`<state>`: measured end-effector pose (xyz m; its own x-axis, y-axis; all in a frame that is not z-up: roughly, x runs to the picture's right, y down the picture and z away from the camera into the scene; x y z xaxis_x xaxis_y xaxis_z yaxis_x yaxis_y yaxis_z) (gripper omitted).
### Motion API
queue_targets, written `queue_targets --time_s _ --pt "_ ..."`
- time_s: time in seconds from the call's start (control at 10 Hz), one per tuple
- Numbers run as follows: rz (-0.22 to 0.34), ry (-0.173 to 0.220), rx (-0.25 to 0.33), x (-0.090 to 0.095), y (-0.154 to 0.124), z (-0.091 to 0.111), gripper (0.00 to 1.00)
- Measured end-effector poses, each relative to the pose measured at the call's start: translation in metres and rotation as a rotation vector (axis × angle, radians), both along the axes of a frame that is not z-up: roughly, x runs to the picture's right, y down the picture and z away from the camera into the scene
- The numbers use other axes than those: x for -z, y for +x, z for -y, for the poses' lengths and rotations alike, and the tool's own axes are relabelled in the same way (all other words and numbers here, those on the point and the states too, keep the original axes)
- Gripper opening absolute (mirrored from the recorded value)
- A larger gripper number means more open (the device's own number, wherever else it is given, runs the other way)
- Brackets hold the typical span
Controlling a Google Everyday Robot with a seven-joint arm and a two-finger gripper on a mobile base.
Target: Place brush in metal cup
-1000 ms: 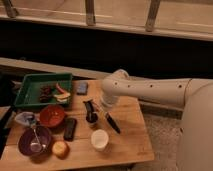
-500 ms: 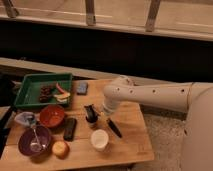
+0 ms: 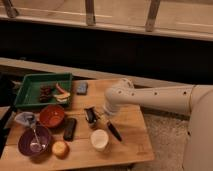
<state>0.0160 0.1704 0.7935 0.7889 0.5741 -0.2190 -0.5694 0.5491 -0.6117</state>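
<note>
The brush point(image 3: 114, 131) is a slim dark stick held at a slant above the wooden table point(image 3: 131, 142), just right of the white cup point(image 3: 99, 140). The metal cup point(image 3: 90, 116) is small, grey and dark inside, and stands upright near the table's middle. My white arm reaches in from the right. Its gripper point(image 3: 103, 116) hangs low over the table, beside the metal cup, at the brush's upper end. It holds the brush.
A green tray point(image 3: 30, 87) with food bits sits at the back left, with a blue item point(image 3: 82, 88) beside it. A red bowl point(image 3: 51, 116), a purple bowl with a spoon point(image 3: 35, 141), a flat black slab point(image 3: 69, 128) and a yellow fruit point(image 3: 60, 148) fill the left front.
The arm's end has come slightly down and toward the front, together with the brush. The cups and bowls have not moved.
</note>
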Motion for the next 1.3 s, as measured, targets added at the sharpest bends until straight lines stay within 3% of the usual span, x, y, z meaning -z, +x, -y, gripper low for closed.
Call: queue_targets --time_s 0.4,0.7,0.9,1.3 --pt "0.043 -0.008 0.005 0.003 -0.009 -0.005 0.41" --pt "0.069 0.005 -0.004 0.006 -0.012 -0.003 0.74" --pt "0.078 0.01 -0.009 0.007 -0.012 -0.002 0.8" --pt "0.086 0.01 -0.016 0.008 -0.012 -0.002 0.8"
